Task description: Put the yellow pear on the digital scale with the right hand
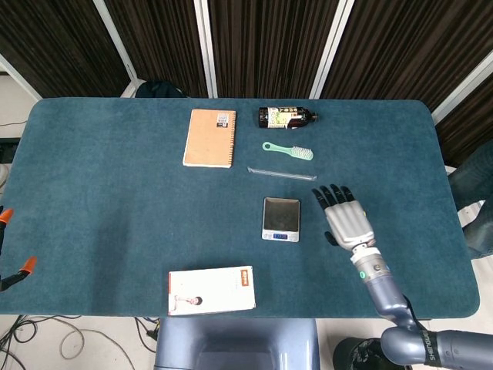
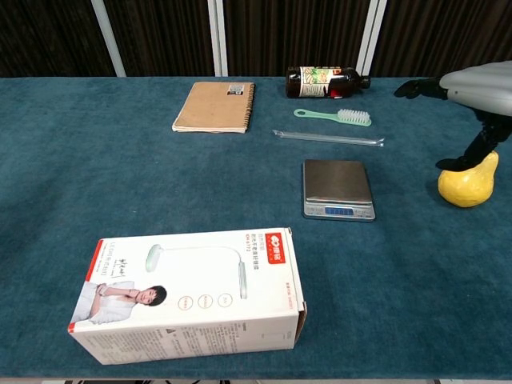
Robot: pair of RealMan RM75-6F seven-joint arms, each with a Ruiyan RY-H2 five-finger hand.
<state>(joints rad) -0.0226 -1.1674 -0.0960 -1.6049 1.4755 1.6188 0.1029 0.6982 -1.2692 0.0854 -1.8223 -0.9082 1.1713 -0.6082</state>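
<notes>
The yellow pear (image 2: pixel 467 184) stands on the blue cloth to the right of the digital scale (image 2: pixel 338 187). In the head view the pear is hidden under my right hand (image 1: pixel 345 219), which hovers over it with its fingers spread and nothing held. In the chest view the right hand (image 2: pixel 474 86) hangs just above the pear, and one dark fingertip (image 2: pixel 454 164) reaches down to the pear's upper left side. The scale (image 1: pixel 280 219) has a bare platform and lies left of that hand. My left hand shows only at the left edge of the head view.
A dark bottle (image 1: pixel 286 117), a green brush (image 1: pixel 288 150) and a clear thin tube (image 1: pixel 281 173) lie beyond the scale. A tan notebook (image 1: pixel 209 137) lies further left. A white lamp box (image 1: pixel 211 290) sits near the front edge.
</notes>
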